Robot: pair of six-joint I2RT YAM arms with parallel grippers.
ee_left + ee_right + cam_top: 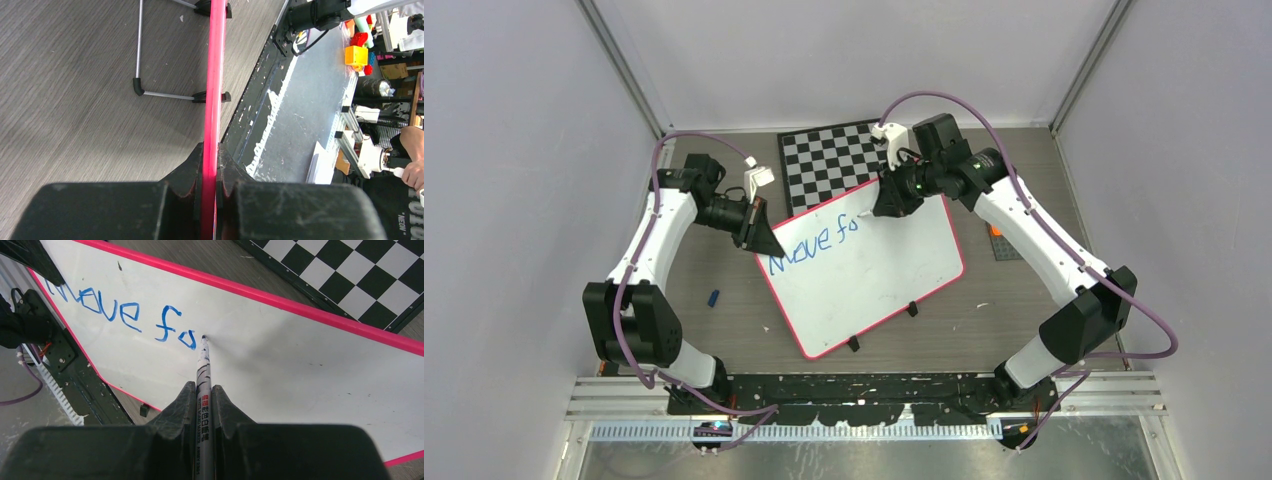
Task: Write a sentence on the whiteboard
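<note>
You have a grey wood-grain table [724,330] under everything, and the large white rectangular whiteboard with rounded corners and a thin red-pink rim [884,280] sits at its middle, turned at an angle. The black-and-white checkered board [829,160] lies flat just beyond the whiteboard's far edge, and their edges meet or overlap in the top view. Your left gripper [759,235] is at the whiteboard's left corner. In the left wrist view its 2 black fingers [190,175] are closed on the pink rim, which runs edge-on between them. From that same view you can see thin metal legs [140,50] with small black clip feet [212,96] under the whiteboard. Your right gripper [886,205] hangs over the whiteboard's far edge, and the right wrist view shows its jaws clamped on a slim grey-and-white marker pen [203,370]. The marker's dark blue tip touches the white surface, near the whiteboard's pink far rim. The blue handwritten lettering [120,315] runs across the upper left part of the whiteboard and reads "Move fo", with the marker tip just to the right of the "o". A small blue cap-like piece [713,298] lies on the table to the left of the whiteboard, apart from it.
</note>
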